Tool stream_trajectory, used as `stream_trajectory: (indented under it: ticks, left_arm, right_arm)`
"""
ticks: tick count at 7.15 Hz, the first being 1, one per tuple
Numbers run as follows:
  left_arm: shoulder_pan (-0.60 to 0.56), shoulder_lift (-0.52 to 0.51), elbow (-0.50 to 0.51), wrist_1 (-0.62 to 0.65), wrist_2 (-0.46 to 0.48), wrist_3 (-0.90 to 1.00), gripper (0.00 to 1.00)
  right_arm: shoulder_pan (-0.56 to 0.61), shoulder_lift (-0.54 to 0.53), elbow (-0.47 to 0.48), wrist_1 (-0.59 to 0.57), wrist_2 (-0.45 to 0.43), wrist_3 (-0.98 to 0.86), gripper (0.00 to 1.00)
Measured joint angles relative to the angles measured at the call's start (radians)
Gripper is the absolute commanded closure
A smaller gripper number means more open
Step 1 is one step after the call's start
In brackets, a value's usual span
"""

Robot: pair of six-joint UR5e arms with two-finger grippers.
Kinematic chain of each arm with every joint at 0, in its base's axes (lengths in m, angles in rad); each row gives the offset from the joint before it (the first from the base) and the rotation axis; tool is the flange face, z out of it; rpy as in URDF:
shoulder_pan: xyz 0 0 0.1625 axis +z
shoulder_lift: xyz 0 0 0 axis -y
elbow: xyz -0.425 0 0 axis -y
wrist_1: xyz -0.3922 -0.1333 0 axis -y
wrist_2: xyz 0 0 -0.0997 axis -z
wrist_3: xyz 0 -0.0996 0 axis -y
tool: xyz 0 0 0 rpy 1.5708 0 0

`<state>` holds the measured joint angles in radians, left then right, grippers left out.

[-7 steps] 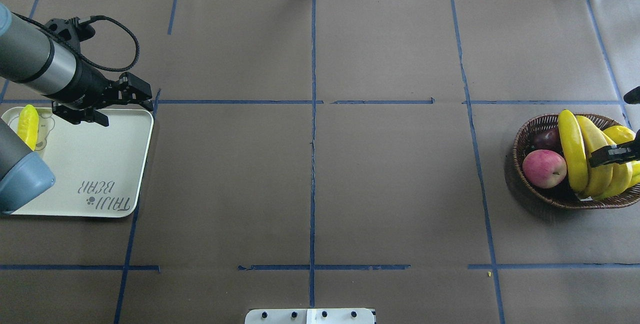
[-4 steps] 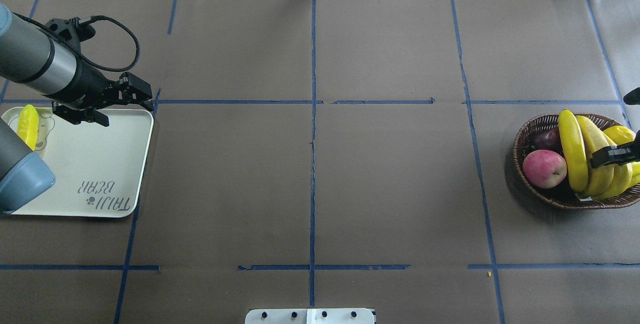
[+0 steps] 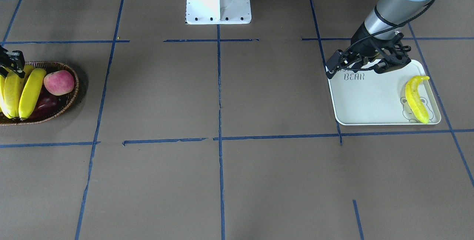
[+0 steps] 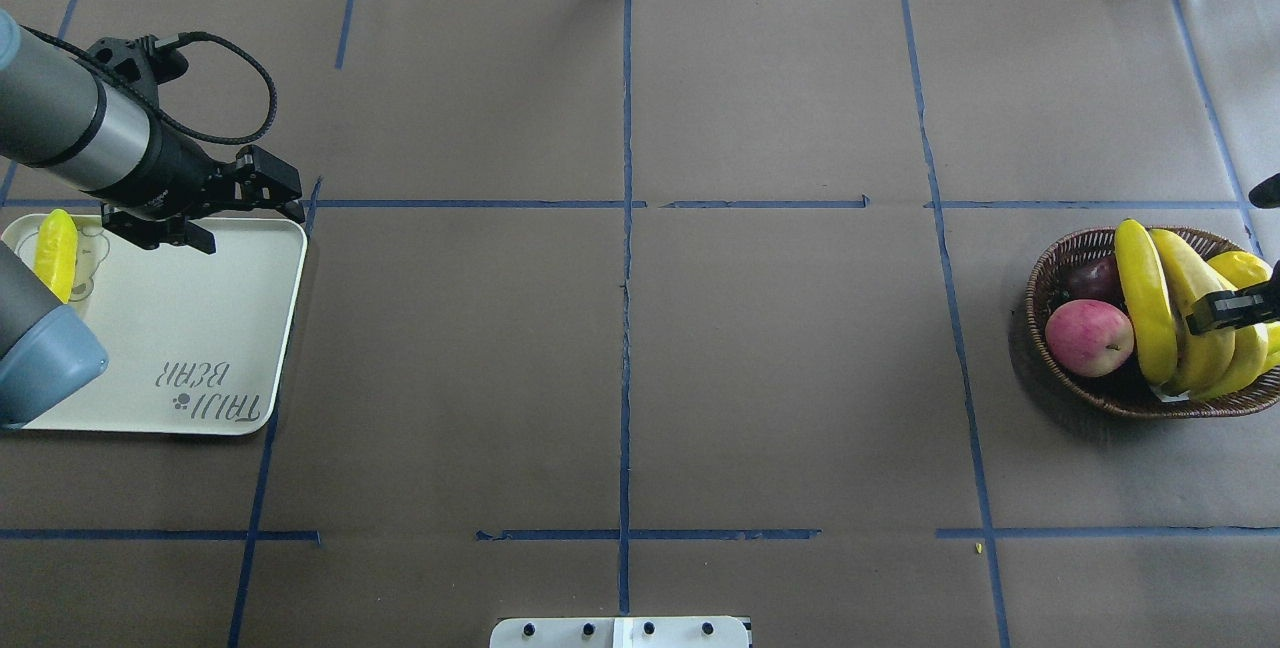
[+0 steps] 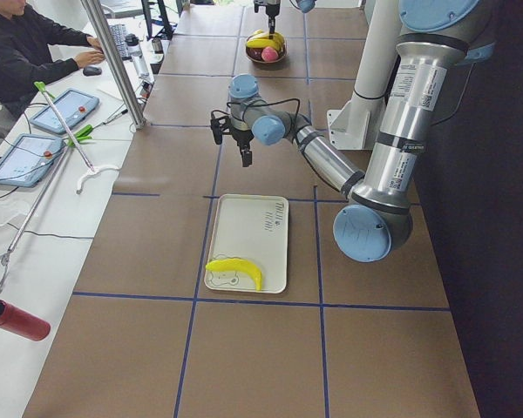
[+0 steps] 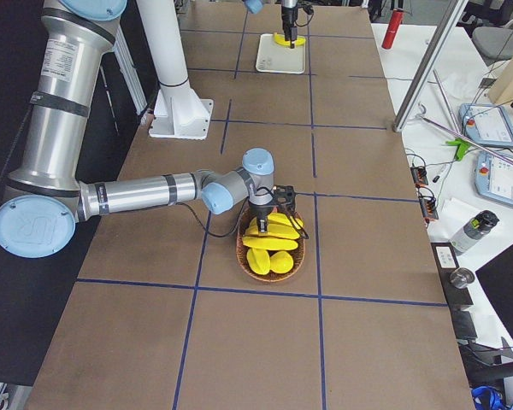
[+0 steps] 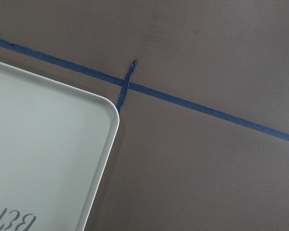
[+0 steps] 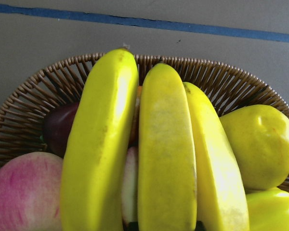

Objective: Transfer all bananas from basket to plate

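right gripper over basket bananas, jaws unreadable | left gripper over tray corner, holds nothing | I judge fruit glossy, rigid, light: pinch mid-belly

Overhead and front views, facing oppositely, share the basket.

robotics lab, tape-gridded table, teach pendants, person at side bench
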<state>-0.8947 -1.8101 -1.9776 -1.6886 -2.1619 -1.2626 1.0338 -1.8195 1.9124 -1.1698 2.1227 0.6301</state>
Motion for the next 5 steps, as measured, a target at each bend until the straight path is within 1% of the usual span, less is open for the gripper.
stream_trajectory:
  ticks: [2,4,5]
  left_arm:
    - [0.000,0.002,-0.003,0.000,0.000,0.000,0.01]
    - [0.001,0.002,-0.003,0.000,-0.001,-0.001,0.01]
    - [0.002,0.002,-0.002,0.000,-0.001,0.000,0.01]
  right_arm:
    - [0.056,-0.001,0.030,0.000,0.015,-0.001,0.98]
    - [0.133,-0.009,0.107,0.000,0.040,-0.003,1.00]
    - [0.179,-0.005,0.146,0.000,0.086,-0.004,1.00]
